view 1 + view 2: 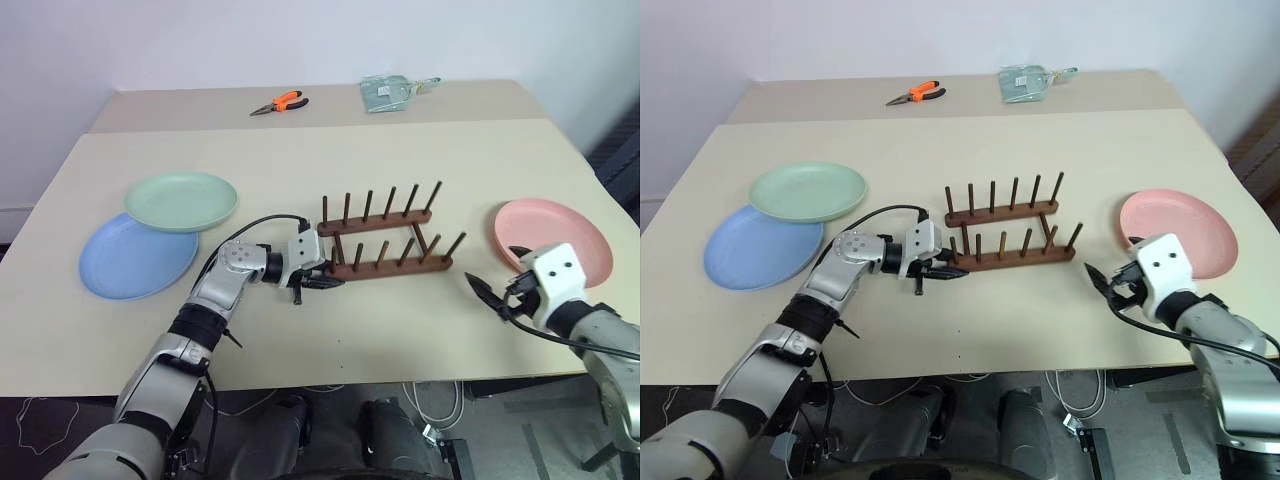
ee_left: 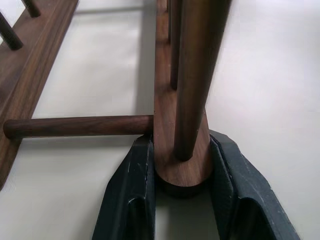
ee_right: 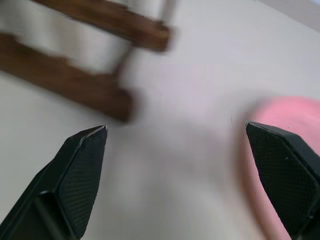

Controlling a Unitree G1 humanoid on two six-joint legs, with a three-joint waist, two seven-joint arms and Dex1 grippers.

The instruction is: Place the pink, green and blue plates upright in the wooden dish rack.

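Observation:
The wooden dish rack [image 1: 385, 240] stands at mid-table, dark brown with two rows of dowels and no plates in it. My left gripper [image 1: 318, 281] is shut on the left end of its near rail; the left wrist view has one black finger [image 2: 131, 180] pressed to each side of the rail end [image 2: 180, 172]. The green plate [image 1: 180, 198] lies flat at the left, overlapping the far edge of the blue plate [image 1: 135, 258]. At the right the pink plate [image 1: 560, 225] lies flat. My right gripper [image 1: 497, 275] hovers open just left of it, holding nothing.
Orange-handled pliers [image 1: 282, 102] and a clear plastic bag [image 1: 388, 92] lie on the far table behind. The table's front edge runs close under both arms. Bare tabletop [image 1: 420, 165] lies behind the rack.

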